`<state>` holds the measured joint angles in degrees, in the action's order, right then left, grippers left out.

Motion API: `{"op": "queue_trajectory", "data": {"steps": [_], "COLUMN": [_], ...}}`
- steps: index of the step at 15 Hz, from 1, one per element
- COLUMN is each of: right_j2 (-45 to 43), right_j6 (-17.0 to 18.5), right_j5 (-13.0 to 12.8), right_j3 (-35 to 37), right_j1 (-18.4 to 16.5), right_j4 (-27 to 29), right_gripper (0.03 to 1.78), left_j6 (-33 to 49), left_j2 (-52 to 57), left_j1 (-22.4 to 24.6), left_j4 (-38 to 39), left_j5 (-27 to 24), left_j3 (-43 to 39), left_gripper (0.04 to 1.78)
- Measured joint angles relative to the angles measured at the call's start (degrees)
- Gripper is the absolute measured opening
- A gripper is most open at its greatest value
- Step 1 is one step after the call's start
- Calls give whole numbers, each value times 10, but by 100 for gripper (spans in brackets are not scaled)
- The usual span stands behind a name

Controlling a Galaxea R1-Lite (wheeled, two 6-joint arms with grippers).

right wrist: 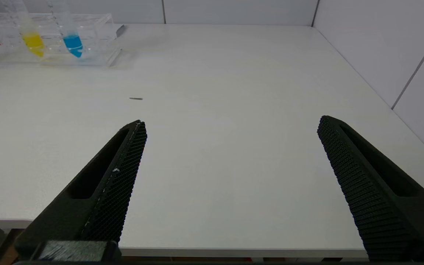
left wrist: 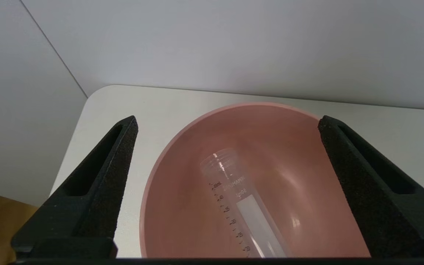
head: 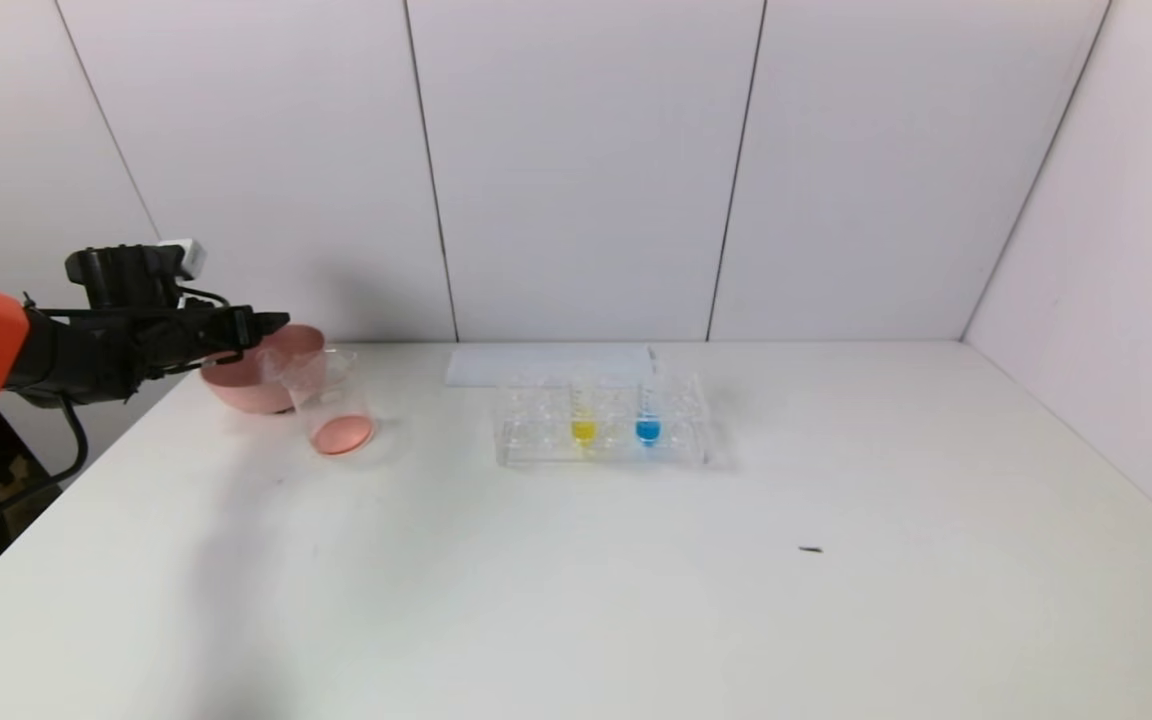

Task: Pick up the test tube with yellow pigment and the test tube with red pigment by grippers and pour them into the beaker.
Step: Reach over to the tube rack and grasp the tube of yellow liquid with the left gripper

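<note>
From the head view, the beaker stands near the table's left rear with red-orange liquid at its bottom, just in front of the pink bowl. The clear rack holds the test tube with yellow pigment beside a blue-liquid tube.

The left wrist view shows the left gripper spread wide above the bowl, where an empty clear tube lies.

In the right wrist view, the right gripper hangs wide open, holding nothing, over the table's near edge.
</note>
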<state>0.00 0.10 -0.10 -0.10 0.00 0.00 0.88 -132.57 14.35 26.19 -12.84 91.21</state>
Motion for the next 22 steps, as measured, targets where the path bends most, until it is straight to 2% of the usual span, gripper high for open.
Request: {"op": "queue_trajectory", "data": {"steps": [2,14,18,22], "right_j2": [0,0,0,0], "right_j6": [0,0,0,0], "right_j5": [0,0,0,0], "right_j3": [0,0,0,0], "right_j1": [0,0,0,0], "right_j4": [0,0,0,0], "right_gripper": [170,170,170,170], "left_j6": [-4,-13,-12,-10], "left_j2": [11,147,219,295], "left_j1": [-1,-12,-47,-108], "left_j4": [5,24,24,24], "left_j5": [0,2,5,9], "left_j3": [-7,-122,-185,-248], "left_gripper": [177,176,176,176]}}
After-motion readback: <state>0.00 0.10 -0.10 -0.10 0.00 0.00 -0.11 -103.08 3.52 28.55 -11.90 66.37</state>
